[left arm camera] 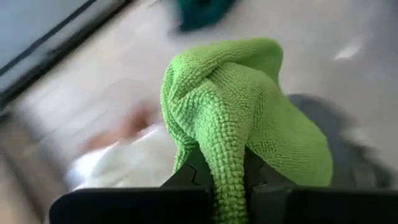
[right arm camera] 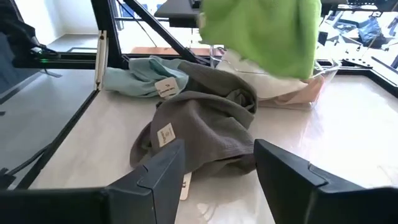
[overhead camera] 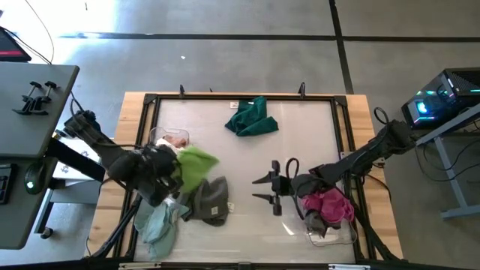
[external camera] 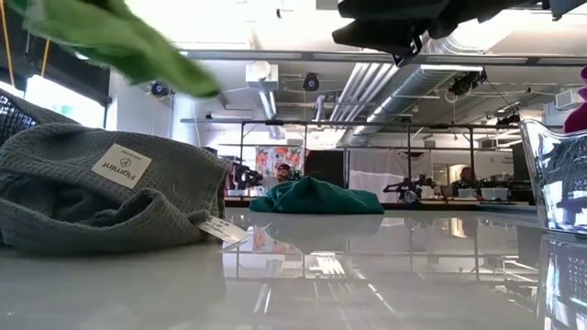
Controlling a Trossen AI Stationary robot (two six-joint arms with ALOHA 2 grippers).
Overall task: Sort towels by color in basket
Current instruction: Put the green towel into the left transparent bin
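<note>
**Lime towel lifted at the left, right tool waiting open**

At the far left of the tabletop (overhead camera: 315, 225), near the front edge, a pale teal towel (overhead camera: 159, 227) lies crumpled and flat. Just beside it sits a grey towel (overhead camera: 210, 201), a waffle-weave cloth heaped in soft folds, with a small white sewn label on its face and a paper tag at its hem; the low view shows its ribbed surface close up.

Above these two, the left tool (left arm camera: 229, 177) is clamped tight on a lime green towel (overhead camera: 196, 166). The cloth is a nubbly microfibre, pinched in a narrow fold between the two dark fingers and bulging out above them in a rounded bunch. It hangs clear of the tabletop, over the grey towel and beside a clear basket (overhead camera: 160, 136) that holds pale pink and white cloths (overhead camera: 175, 142).

Toward the back of the tabletop, near the middle, a dark green towel (overhead camera: 252, 118) lies alone in a loose mound, well apart from the rest.

To the right, the right tool (overhead camera: 268, 188) hovers with its fingers spread apart and nothing between them, pointing toward the grey towel. Behind it, at the right front corner, a second clear basket (overhead camera: 339, 237) holds a magenta towel (overhead camera: 328, 205) bunched up over a darker cloth.
</note>
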